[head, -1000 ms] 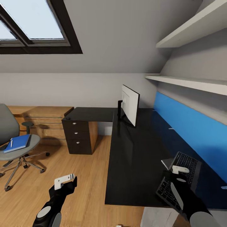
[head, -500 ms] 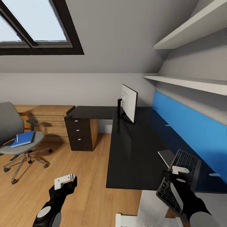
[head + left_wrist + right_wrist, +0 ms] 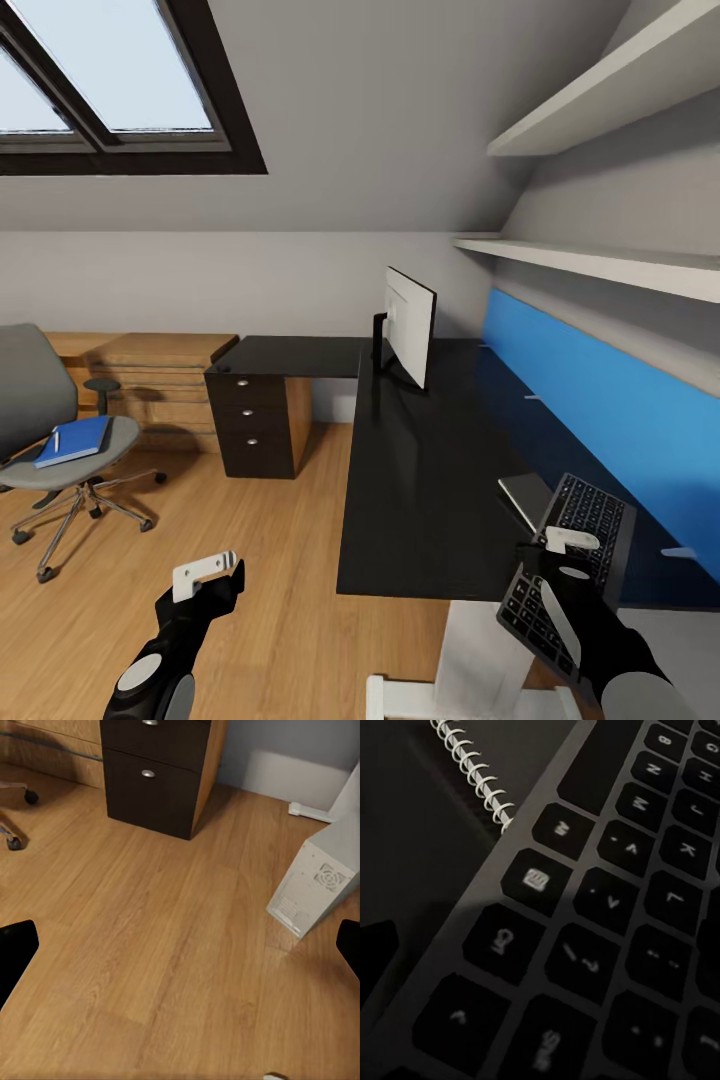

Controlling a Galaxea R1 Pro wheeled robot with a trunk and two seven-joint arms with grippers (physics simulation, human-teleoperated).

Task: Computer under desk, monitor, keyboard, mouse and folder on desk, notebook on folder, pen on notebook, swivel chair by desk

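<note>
1. The right gripper (image 3: pixel 560 542) sits at the keyboard (image 3: pixel 570 565), which is at the desk's near end by the blue panel (image 3: pixel 600 420). Whether its jaws are closed on the keyboard cannot be told, as the arm covers them.
2. The left gripper (image 3: pixel 205 572) hangs over bare plank floor (image 3: pixel 270 560) with nothing in it; in the left wrist view its dark fingertips (image 3: pixel 16 952) sit far apart at the picture's edges.
3. Just beyond the right gripper a thin grey notebook (image 3: pixel 527 498) lies on the desk (image 3: pixel 420 480), touching or tucked under the keyboard's edge; its white spiral (image 3: pixel 472 772) shows in the right wrist view beside the keys (image 3: pixel 607 900).
4. Far ahead of the right gripper the monitor (image 3: pixel 409 328) stands upright on the glossy black top.
5. Well ahead and left of the left gripper is the chair (image 3: pixel 50 440), with the blue folder (image 3: pixel 74 441) flat on its seat and a small white pen (image 3: pixel 56 439) on the folder.
6. A grey computer (image 3: pixel 315 885) stands on the floor under the desk, to the right of the left gripper, near the drawer unit (image 3: pixel 252 425).
7. The room has grey walls, a skylight (image 3: pixel 100 80), white shelves (image 3: pixel 600 262) and a wooden dresser (image 3: pixel 150 385).
8. The chair's back is cut off at the frame edge.
</note>
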